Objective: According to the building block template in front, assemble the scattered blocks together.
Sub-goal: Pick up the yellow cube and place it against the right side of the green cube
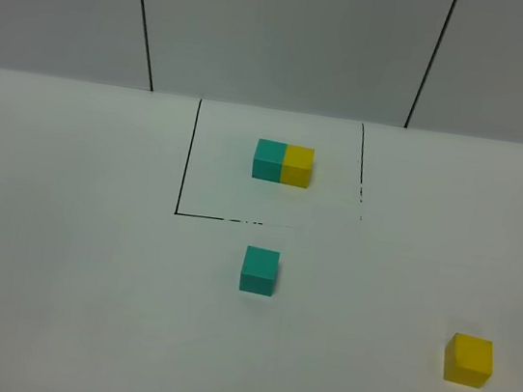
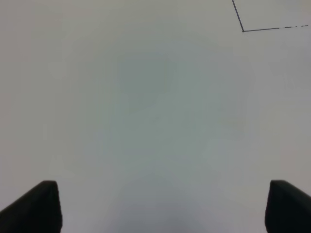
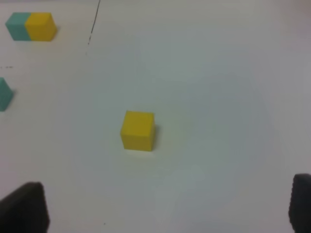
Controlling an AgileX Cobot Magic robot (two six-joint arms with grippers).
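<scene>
The template point(image 1: 283, 163), a teal and yellow two-colour bar, sits inside a black-lined square at the back; it also shows in the right wrist view point(image 3: 31, 26). The loose teal cube point(image 1: 259, 271) lies just in front of the square, and its edge shows in the right wrist view point(image 3: 4, 94). The loose yellow cube point(image 1: 468, 360) lies at the front right and shows in the right wrist view point(image 3: 138, 130), ahead of my open right gripper point(image 3: 165, 206). My left gripper point(image 2: 165, 206) is open over bare table. Neither gripper shows in the exterior view.
The white table point(image 1: 68, 257) carries the black outline square point(image 1: 185, 161), whose corner shows in the left wrist view point(image 2: 243, 30). A grey panelled wall point(image 1: 284, 34) stands behind the table.
</scene>
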